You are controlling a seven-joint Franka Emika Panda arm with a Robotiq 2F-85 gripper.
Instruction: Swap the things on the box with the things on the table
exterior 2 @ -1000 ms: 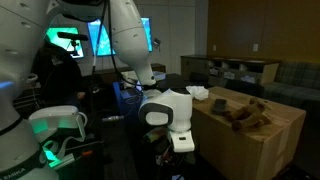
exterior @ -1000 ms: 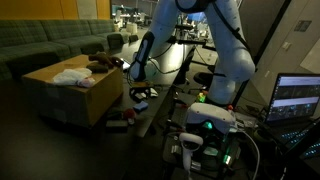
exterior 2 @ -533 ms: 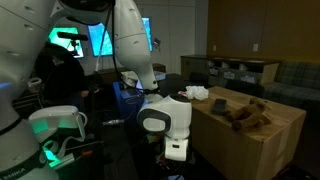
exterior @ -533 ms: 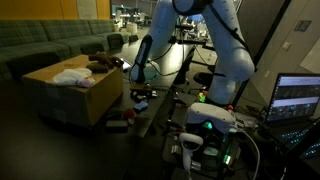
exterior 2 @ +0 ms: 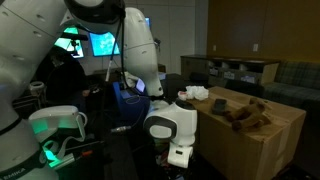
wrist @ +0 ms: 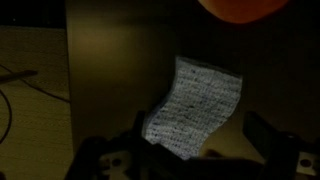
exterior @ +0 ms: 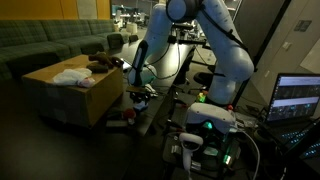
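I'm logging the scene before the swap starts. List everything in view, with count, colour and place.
box: one, tan cardboard, in front of the sofa.
white cloth: one, white, on the box top.
brown item: one, brown, on the box top, apart from the white cloth; kind unclear.
table: one, black, under the tool in the wrist view.
sponge: one, pale, on the table.
orange item: one, orange, cut off by the wrist view's top edge.
sofa: one, green, behind the box.
laptop screen: one, lit, at the frame edge.
arm: one, white.
tool: one, dark, open, above the sponge.
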